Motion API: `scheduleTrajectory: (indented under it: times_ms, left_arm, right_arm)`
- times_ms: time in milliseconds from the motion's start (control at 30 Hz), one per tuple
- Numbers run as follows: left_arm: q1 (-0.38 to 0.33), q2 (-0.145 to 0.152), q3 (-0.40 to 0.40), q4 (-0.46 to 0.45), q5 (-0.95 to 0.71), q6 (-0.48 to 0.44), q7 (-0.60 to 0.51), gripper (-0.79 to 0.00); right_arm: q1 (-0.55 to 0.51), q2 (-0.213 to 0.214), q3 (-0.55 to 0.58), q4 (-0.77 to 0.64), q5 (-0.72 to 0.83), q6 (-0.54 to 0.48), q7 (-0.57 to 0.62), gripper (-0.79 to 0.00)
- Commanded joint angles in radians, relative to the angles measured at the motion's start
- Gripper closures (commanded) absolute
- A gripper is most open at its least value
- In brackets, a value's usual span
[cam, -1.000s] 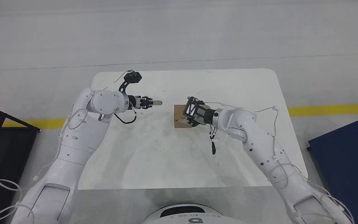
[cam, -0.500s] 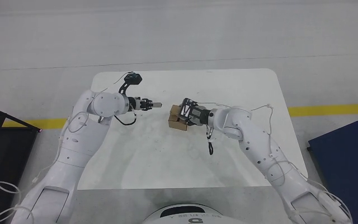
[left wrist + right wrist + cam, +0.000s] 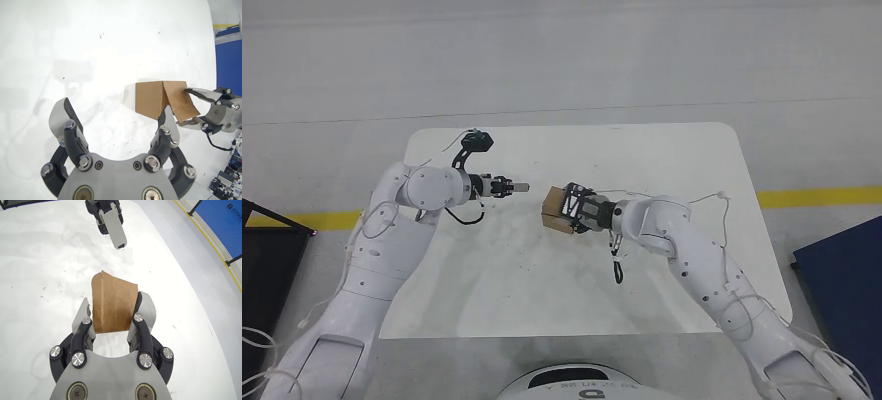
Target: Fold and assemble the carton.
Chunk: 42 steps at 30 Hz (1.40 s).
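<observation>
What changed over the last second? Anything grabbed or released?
The right pincer closed on the brown cardboard carton and carried it a little toward the left pincer. The carton now looks tilted and partly opened rather than flat on the white table. Carton taken, nothing released. The left pincer stayed open, empty, in place.

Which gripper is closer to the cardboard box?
Right. The right gripper is clamped on the cardboard box, one finger on each side; the left gripper is open, beside it with a gap between.
</observation>
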Motion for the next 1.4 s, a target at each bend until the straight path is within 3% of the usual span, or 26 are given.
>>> scheduleTrajectory:
  times_ms: [0, 167, 300, 433, 1367]
  left_arm:
    - [0.008, 0.003, -0.009, -0.002, -0.002, 0.004, 0.000, -0.785]
    - [0.033, 0.011, -0.030, -0.013, 0.003, 0.008, 0.000, -0.785]
    - [0.049, 0.017, -0.047, -0.023, 0.004, 0.013, 0.000, -0.785]
    - [0.064, 0.021, -0.054, -0.033, -0.005, 0.015, -0.007, -0.785]
    - [0.060, 0.022, 0.014, -0.018, -0.015, 0.008, -0.041, -0.785]
  right_arm:
    - [-0.004, 0.001, 0.004, -0.004, 0.014, -0.011, -0.007, -0.511]
    - [-0.010, 0.004, 0.022, -0.006, 0.071, -0.046, -0.044, -0.511]
    - [-0.013, 0.006, 0.037, -0.008, 0.105, -0.060, -0.096, -0.397]
    - [-0.015, 0.006, 0.032, -0.016, 0.029, 0.001, -0.102, -0.351]
    - [-0.015, -0.003, -0.041, -0.029, -0.225, 0.109, -0.096, -0.280]
